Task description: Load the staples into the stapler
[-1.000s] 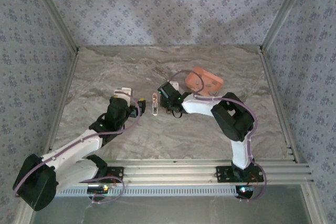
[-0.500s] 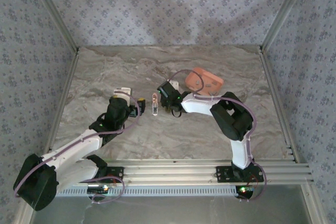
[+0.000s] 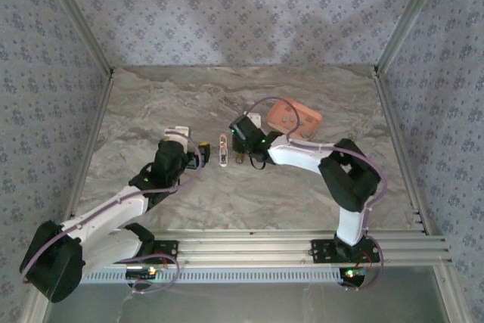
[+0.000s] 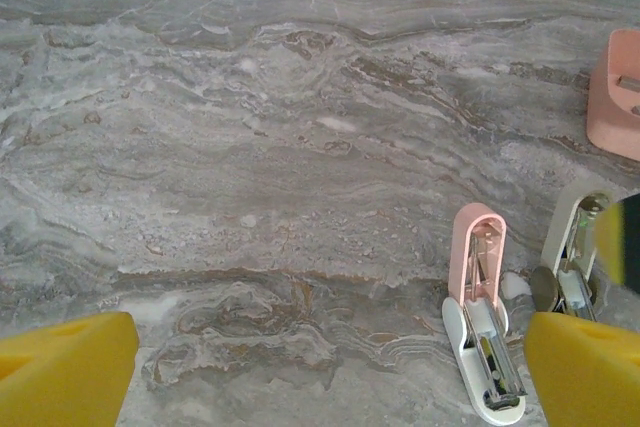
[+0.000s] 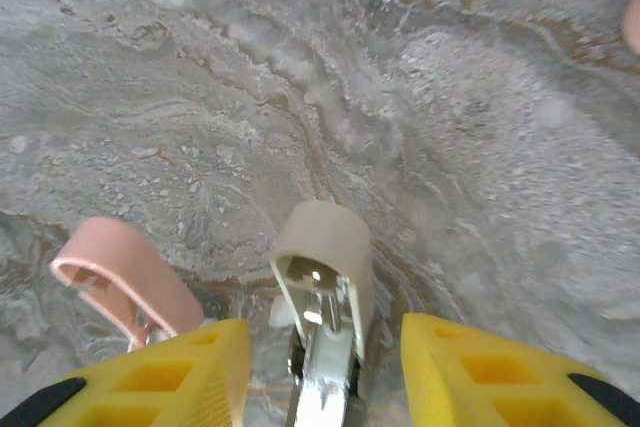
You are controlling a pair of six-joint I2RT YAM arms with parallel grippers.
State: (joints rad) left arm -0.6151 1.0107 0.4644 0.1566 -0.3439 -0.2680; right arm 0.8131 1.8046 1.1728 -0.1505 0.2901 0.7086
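We see the pink-and-white stapler [image 4: 482, 327] lying opened on the tabletop [image 4: 250, 147] between our wide-open, empty left fingers [image 4: 65, 372] and our right fingers [image 5: 470, 377], parted around a cream piece [image 5: 322, 247] without touching it, while the staples [image 3: 285, 118] show as tiny dark marks in the salmon tray [image 3: 306, 120].

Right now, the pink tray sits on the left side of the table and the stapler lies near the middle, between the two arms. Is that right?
Not quite. The pink tray sits on the right side of the table, beyond the right arm, as the top external view shows. The stapler does lie near the middle, between the two arms.
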